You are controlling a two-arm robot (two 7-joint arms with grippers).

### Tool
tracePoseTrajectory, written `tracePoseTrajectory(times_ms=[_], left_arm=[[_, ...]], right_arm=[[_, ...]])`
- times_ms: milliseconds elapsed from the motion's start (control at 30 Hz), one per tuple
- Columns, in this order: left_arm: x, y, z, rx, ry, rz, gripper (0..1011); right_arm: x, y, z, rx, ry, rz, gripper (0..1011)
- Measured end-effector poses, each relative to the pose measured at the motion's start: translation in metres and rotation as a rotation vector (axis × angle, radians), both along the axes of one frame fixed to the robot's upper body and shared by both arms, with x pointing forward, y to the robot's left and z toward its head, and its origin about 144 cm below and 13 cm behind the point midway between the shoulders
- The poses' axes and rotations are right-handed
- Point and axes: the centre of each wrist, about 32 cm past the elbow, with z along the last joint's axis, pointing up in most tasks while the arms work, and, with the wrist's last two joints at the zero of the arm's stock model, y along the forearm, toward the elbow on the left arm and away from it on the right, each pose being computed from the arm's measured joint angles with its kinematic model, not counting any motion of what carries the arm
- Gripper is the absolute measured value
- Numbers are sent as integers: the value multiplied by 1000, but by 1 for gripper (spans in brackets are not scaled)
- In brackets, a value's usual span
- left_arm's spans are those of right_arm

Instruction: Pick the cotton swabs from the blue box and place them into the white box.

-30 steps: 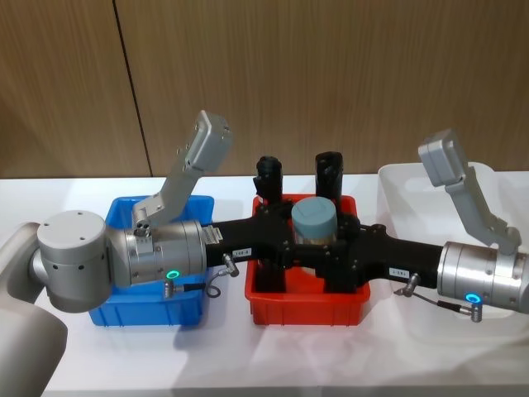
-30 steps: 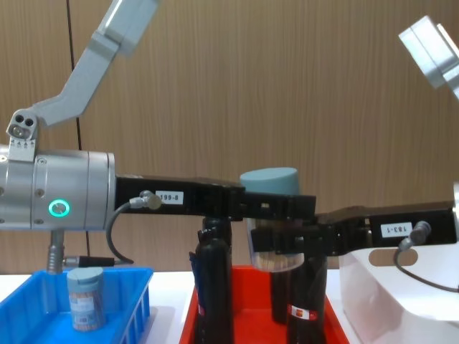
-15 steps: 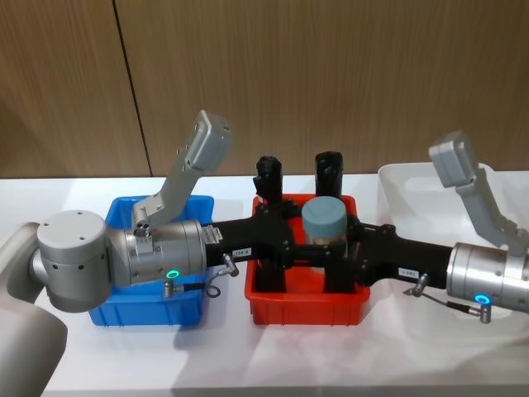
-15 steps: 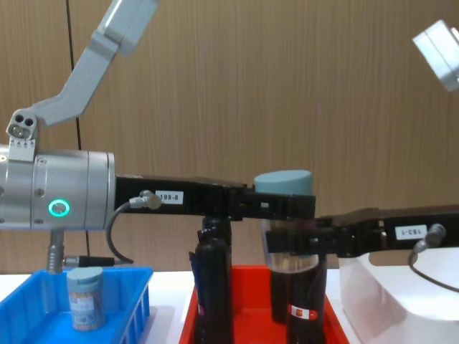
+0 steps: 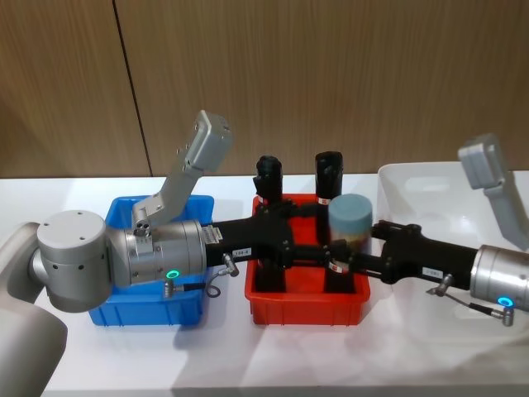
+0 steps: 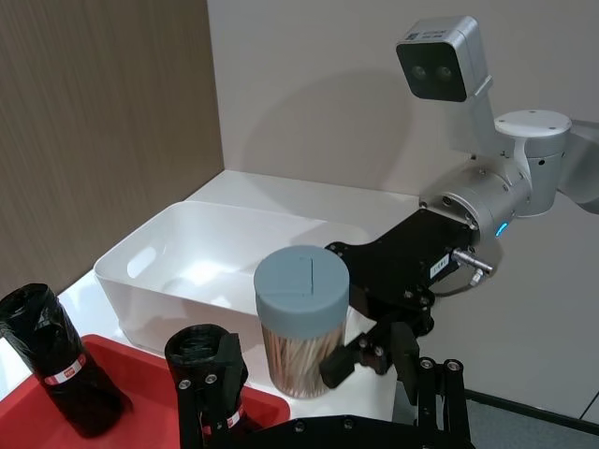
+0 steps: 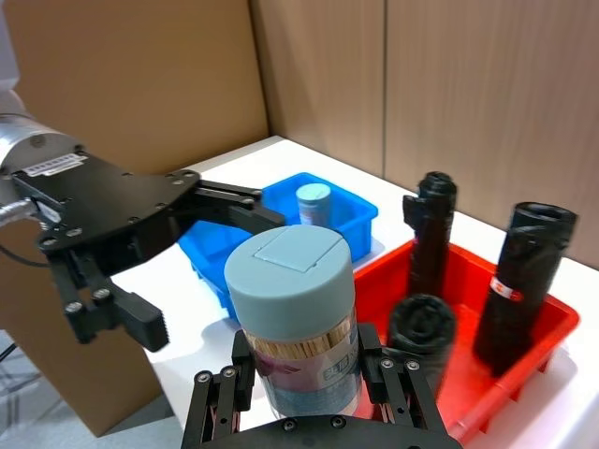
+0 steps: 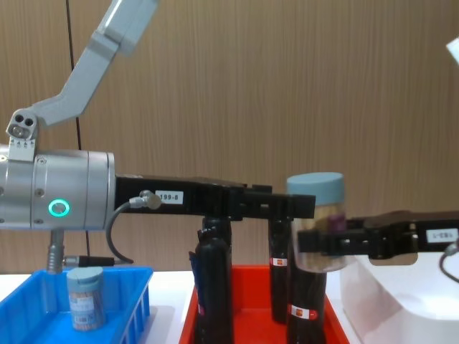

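- One cotton swab tub (image 7: 292,309) is pinched by the right gripper (image 7: 299,379), with a finger pressed on each side of its clear body.
- The tub is held upright in the air, with its grey-blue lid on top.
- It is held above the right side of the red bin (image 5: 306,310), in the middle of the tabletop (image 5: 124,356).
- The left gripper (image 7: 217,276) is spread wide, and nothing is held in it.
- It is stretched out over the red bin, with its fingertips near the held tub but apart from it.
- Tall black rolls (image 5: 268,178) are seen standing in the red bin, right under and behind the tub.
- The white box (image 5: 413,178) is seen just beside the red bin, at the right edge of the tabletop.
- A second tub (image 8: 86,297) is seen standing in the blue box (image 5: 190,310), on the left side of the tabletop.
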Motion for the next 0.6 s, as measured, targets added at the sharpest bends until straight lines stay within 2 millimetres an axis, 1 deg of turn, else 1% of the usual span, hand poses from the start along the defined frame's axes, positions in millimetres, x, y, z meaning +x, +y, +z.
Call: tracePoseTrajectory(times_ms=[67, 600], left_arm=[[0, 0, 0, 0, 0, 0, 1004], [0, 0, 0, 0, 0, 0, 1004]], right_arm=[[0, -2, 0, 0, 0, -5, 660], [1, -35, 1, -9, -32, -149, 660]])
